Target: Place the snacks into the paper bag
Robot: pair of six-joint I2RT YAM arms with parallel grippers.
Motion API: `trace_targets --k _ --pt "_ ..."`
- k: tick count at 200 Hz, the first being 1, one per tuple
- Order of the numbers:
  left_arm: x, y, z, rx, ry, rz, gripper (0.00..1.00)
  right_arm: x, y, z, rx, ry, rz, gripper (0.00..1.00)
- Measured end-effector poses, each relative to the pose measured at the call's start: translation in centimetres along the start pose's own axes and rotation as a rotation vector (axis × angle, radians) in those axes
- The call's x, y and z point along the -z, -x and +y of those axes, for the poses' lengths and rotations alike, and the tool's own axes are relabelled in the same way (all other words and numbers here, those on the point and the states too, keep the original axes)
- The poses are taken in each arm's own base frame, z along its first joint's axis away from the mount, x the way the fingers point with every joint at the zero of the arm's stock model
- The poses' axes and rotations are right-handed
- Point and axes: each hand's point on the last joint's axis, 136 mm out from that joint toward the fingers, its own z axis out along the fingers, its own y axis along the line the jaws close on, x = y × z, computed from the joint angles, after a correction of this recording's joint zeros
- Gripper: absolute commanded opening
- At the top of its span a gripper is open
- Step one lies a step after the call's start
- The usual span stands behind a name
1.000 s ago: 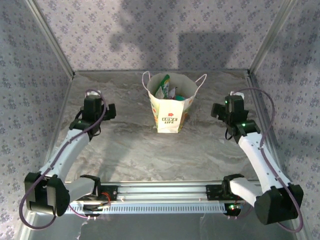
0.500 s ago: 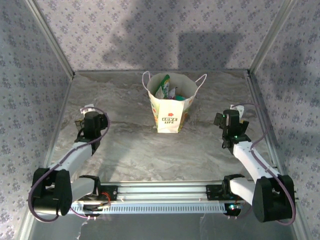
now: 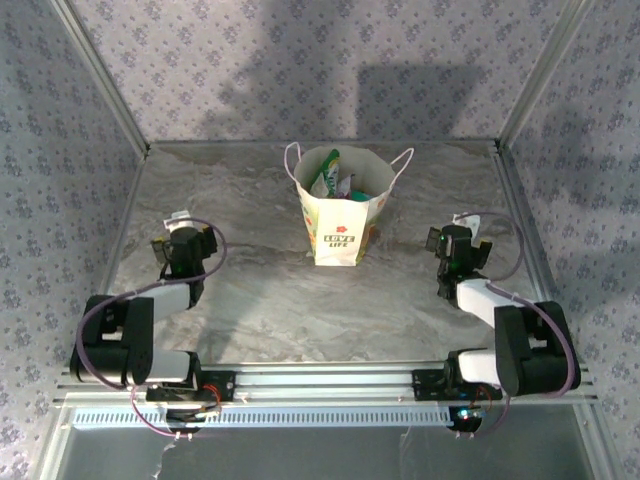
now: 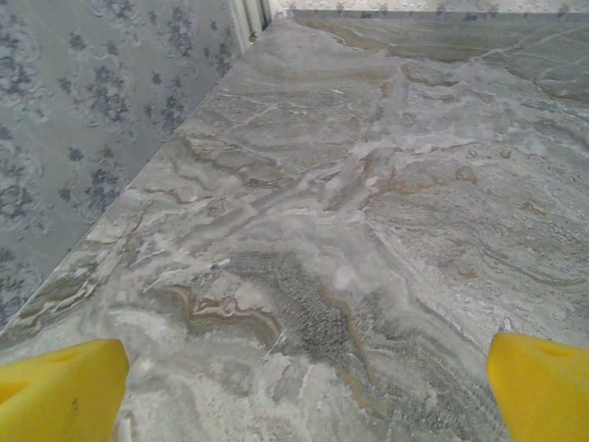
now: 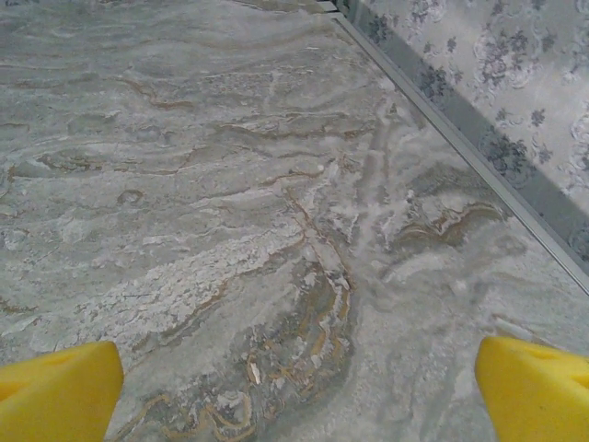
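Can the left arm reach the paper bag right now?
Probably yes. The left gripper is open, and the table between it and the paper bag is bare, so nothing blocks it, though the folded arm would have to stretch out.

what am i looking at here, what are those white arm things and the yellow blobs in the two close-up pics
Two robot arms, the left arm and the right arm, are bolted at the near edge of a marble-look table. The wide picture is from a camera above and behind them. Each close-up is from a camera on a wrist; the yellow corners are the fingertips of the left tool and the right tool. Both tools are open and hold nothing. Mid-table stands a white paper bag with snacks inside.
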Motion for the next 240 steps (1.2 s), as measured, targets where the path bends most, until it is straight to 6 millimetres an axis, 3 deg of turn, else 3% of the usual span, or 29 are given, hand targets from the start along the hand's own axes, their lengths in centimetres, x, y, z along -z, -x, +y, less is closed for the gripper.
trace_targets --k 37,87,147,240 --pt "-1.1 -1.0 -1.6 -0.050 -0.070 0.004 1.00 -0.9 0.6 0.6 0.024 0.042 -0.058 1.00" --pt "-2.2 -1.9 -1.6 -0.035 -0.141 0.031 1.00 -2.7 -1.1 2.5 0.084 0.184 -0.039 0.99" --pt "-2.3 -1.7 -2.1 -0.022 -0.186 0.020 1.00 -2.7 -1.1 3.5 0.077 0.292 -0.035 1.00" --pt "-2.2 -1.7 -2.4 -0.022 -0.200 0.021 1.00 -2.6 -1.2 3.9 0.080 0.317 -0.035 1.00"
